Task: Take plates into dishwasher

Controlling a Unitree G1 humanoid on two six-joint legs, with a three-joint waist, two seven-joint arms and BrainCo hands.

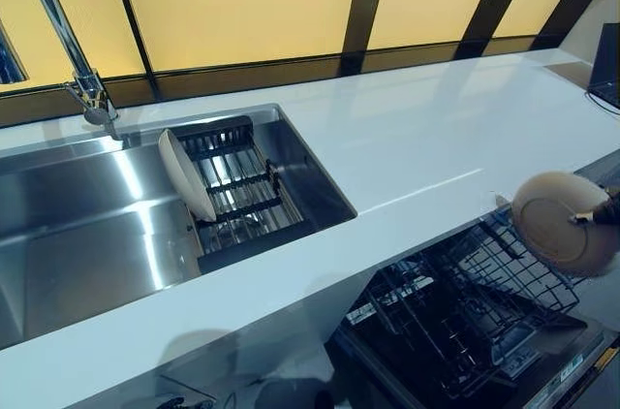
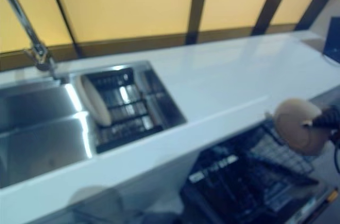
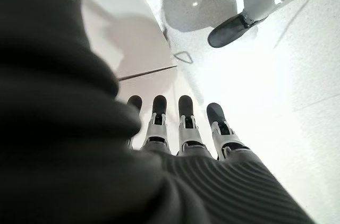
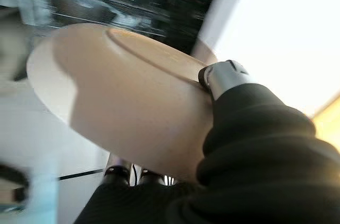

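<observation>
My right hand (image 1: pixel 606 214) is shut on a beige plate (image 1: pixel 560 223), thumb on one face and fingers under the other, as the right wrist view shows on the plate (image 4: pixel 133 96). It holds the plate tilted above the right end of the open dishwasher's black wire rack (image 1: pixel 455 307). A second, white plate (image 1: pixel 184 174) stands on edge in the dark drying rack (image 1: pixel 242 191) inside the steel sink (image 1: pixel 77 235). My left hand (image 3: pixel 183 128) shows only in its wrist view, fingers straight, holding nothing, down by the floor.
A white counter (image 1: pixel 426 138) runs from the sink to the right. A chrome tap (image 1: pixel 68 50) rises behind the sink. A dark object (image 1: pixel 605 65) stands at the counter's far right. The dishwasher rack is pulled out below the counter's front edge.
</observation>
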